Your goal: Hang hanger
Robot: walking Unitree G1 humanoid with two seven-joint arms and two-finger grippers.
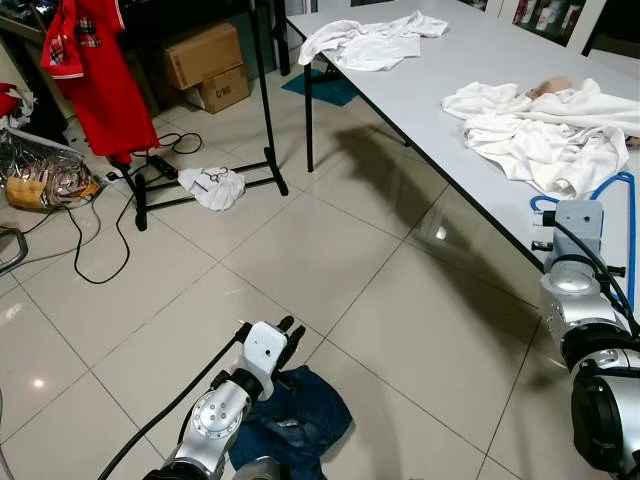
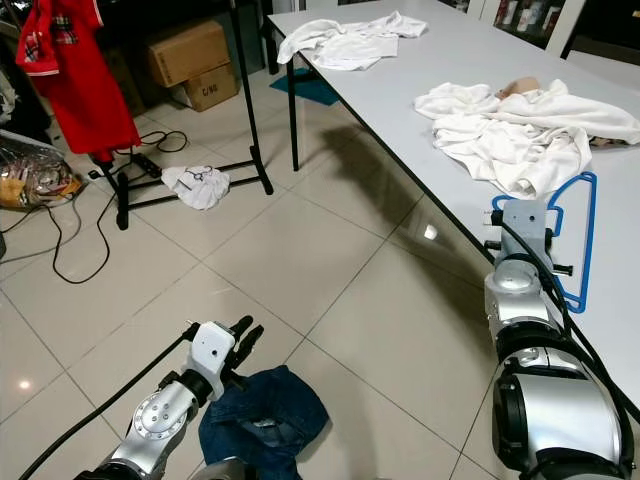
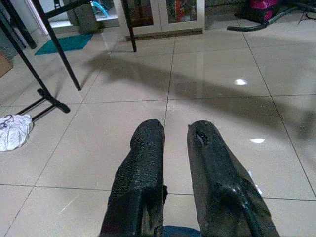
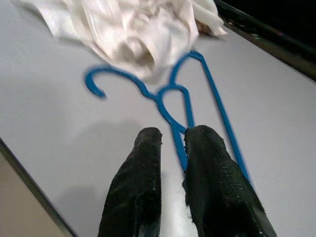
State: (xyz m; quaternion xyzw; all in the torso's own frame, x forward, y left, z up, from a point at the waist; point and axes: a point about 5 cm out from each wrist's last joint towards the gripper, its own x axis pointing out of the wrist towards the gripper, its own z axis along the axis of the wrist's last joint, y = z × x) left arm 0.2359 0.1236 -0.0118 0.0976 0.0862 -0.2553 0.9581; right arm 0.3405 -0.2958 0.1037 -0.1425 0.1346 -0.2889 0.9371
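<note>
The right gripper point(image 4: 170, 148) hovers over the blue hanger point(image 4: 185, 106) on the table point(image 2: 420, 90), fingers slightly apart, gripping nothing. The left gripper point(image 3: 170, 143) hangs above the floor, fingers slightly apart and empty.

Head cameras look down across the floor, both sharing the white table point(image 1: 420, 110); the right wrist camera hovers close above it

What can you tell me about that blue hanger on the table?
The hanger is a thin, bright blue frame, plastic by the look of it, with an open hook at one end and a small inner loop below the neck. It lies flat on the grey table, near its edge. A crumpled white cloth lies beside it. The right gripper sits over one of its shoulders, fingers slightly apart, one on each side.
</note>
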